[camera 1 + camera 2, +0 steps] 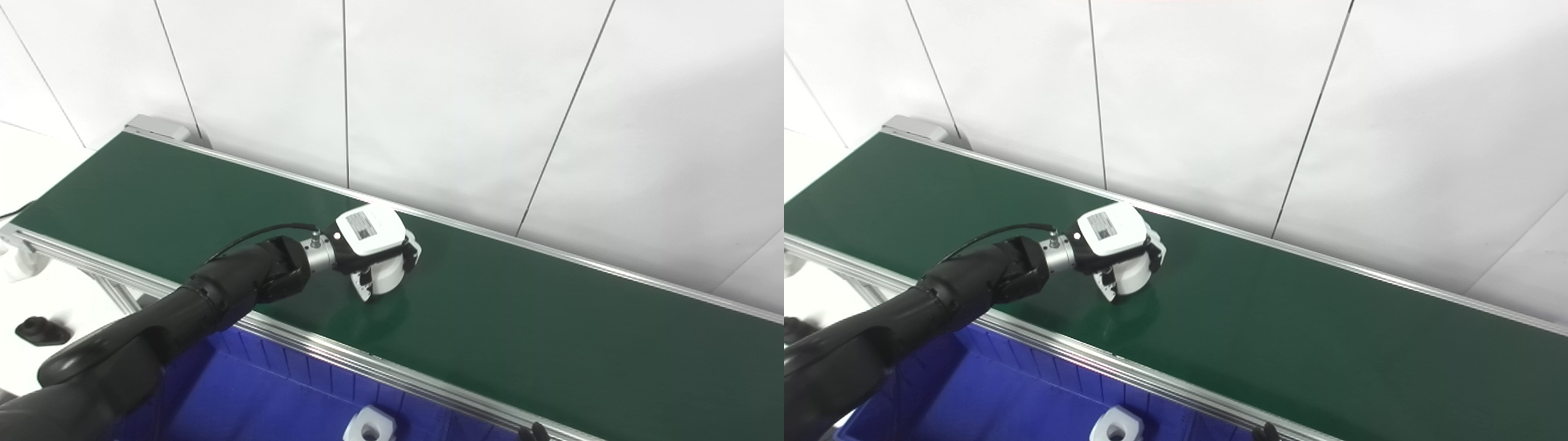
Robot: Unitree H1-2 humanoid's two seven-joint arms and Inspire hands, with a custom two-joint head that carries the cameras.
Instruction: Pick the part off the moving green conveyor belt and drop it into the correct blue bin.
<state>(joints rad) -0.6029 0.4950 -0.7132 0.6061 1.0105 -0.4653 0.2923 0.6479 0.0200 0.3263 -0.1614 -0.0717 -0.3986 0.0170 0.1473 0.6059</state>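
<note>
A white cylindrical part (387,275) is held just above the green conveyor belt (551,318), near its middle. My left hand (373,236), with a white back and a label on it, reaches over the belt from the lower left. Its fingers (411,251) curl down around the part, which is lifted off the belt; it also shows in the right eye view (1132,275). The hand hides the top of the part. Only a small dark tip (533,432) shows at the bottom edge where my right hand may be.
A blue bin (257,392) sits below the belt's near aluminium rail (343,352), holding a white nut-shaped part (369,424). A black piece (40,331) lies on the white surface at the left. A white panelled wall stands behind the belt.
</note>
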